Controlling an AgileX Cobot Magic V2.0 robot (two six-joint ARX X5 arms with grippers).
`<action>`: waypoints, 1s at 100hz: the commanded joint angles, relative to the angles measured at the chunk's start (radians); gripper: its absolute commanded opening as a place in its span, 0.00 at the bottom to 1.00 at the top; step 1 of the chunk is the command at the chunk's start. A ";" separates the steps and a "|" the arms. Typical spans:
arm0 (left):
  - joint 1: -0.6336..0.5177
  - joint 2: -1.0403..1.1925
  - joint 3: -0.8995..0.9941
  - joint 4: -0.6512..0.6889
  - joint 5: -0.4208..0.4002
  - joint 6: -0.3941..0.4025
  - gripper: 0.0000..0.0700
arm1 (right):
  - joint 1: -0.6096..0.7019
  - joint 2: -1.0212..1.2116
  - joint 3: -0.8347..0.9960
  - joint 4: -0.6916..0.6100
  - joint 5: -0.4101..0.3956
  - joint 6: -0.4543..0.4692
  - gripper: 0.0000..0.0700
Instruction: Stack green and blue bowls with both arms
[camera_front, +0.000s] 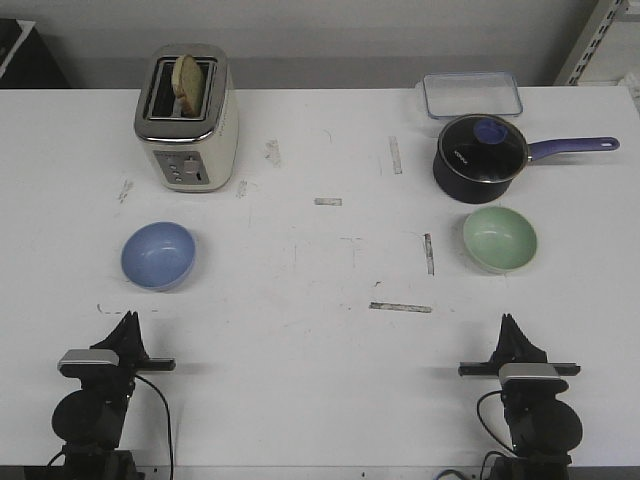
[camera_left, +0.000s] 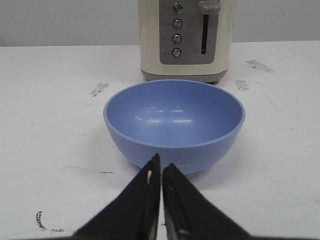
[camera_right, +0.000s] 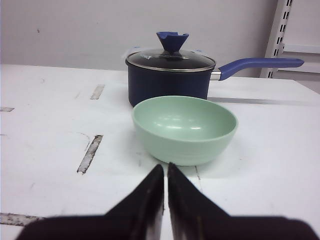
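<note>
The blue bowl (camera_front: 158, 255) (camera_left: 174, 123) sits upright and empty on the left of the white table. Over on the right, the green bowl (camera_front: 499, 239) (camera_right: 184, 128) also stands upright and empty. My left gripper (camera_front: 128, 322) (camera_left: 161, 163) is shut with nothing in it, a short way in front of the blue bowl. Likewise shut and empty, my right gripper (camera_front: 508, 322) (camera_right: 165, 168) rests just short of the green bowl. Both arms are low at the table's near edge.
A cream toaster (camera_front: 187, 117) (camera_left: 186, 37) with a bread slice stands behind the blue bowl. A dark navy saucepan (camera_front: 482, 155) (camera_right: 169, 76) with a glass lid stands right behind the green bowl, its handle pointing right. A clear lidded box (camera_front: 471, 95) lies at the back.
</note>
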 joint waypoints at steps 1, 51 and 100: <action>0.000 -0.002 -0.021 0.015 0.002 0.013 0.00 | -0.001 0.000 -0.002 0.011 0.000 0.013 0.00; 0.000 -0.002 -0.021 0.016 0.002 0.012 0.00 | -0.001 0.000 -0.002 0.011 0.000 0.013 0.00; 0.000 -0.002 -0.021 0.011 0.002 0.013 0.00 | -0.002 0.000 -0.002 0.031 0.003 0.014 0.00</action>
